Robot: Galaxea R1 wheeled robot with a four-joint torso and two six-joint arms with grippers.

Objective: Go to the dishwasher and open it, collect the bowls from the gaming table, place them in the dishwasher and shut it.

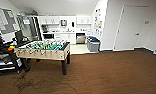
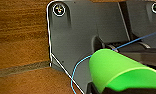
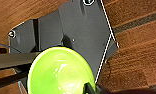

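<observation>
A bright green bowl (image 2: 119, 72) hangs on its side over my dark base plate in the left wrist view, with my left gripper (image 2: 111, 90) shut on its rim. In the right wrist view a paler lime-green bowl (image 3: 59, 72) faces up, and my right gripper (image 3: 91, 89) is shut on its edge. The gaming table (image 1: 41, 53), a table-football table with a green field, stands at the left of the head view. The steel-fronted dishwasher (image 1: 80, 39) sits in the far kitchen counter; whether its door is open cannot be made out from here.
Brown carpet stretches ahead and to the right. Grey bins (image 1: 93, 45) stand beside the kitchen entrance. A black cart (image 1: 5, 61) with clutter is left of the table. A white door (image 1: 130, 27) is in the right wall. A cable (image 1: 26, 82) lies on the carpet.
</observation>
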